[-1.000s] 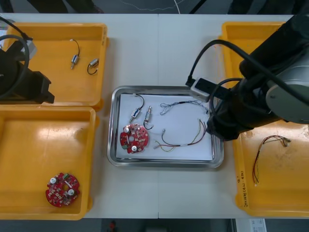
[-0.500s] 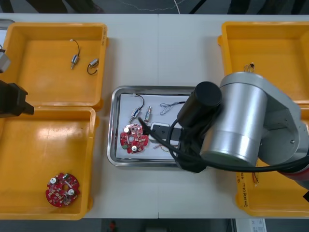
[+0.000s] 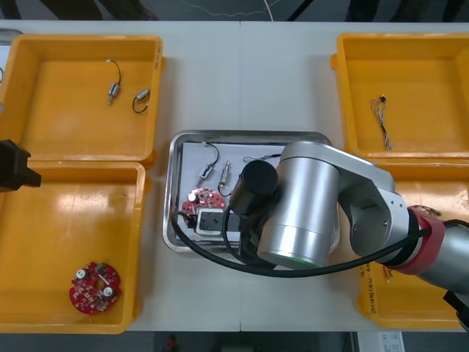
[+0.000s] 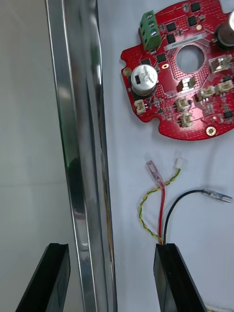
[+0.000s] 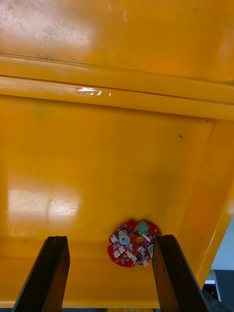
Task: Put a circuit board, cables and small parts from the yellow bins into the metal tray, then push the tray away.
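The metal tray (image 3: pixel 220 136) sits in the middle of the tabletop (image 3: pixel 242 73), between the yellow bins (image 3: pixel 66 220). It already holds a red circuit board (image 4: pixel 165 97), a red and yellow cable (image 4: pixel 161 204), a black cable (image 4: pixel 187 193) and small metal parts (image 3: pixel 206 173), so I think only the push is left. The right jaws are wide open and hold nothing, one side inside the tray's rim, the other outside. The left jaws, open and empty too, hang over a bin with a spare board (image 3: pixel 94 288). The tabletop is light, and the floor past it is dark.
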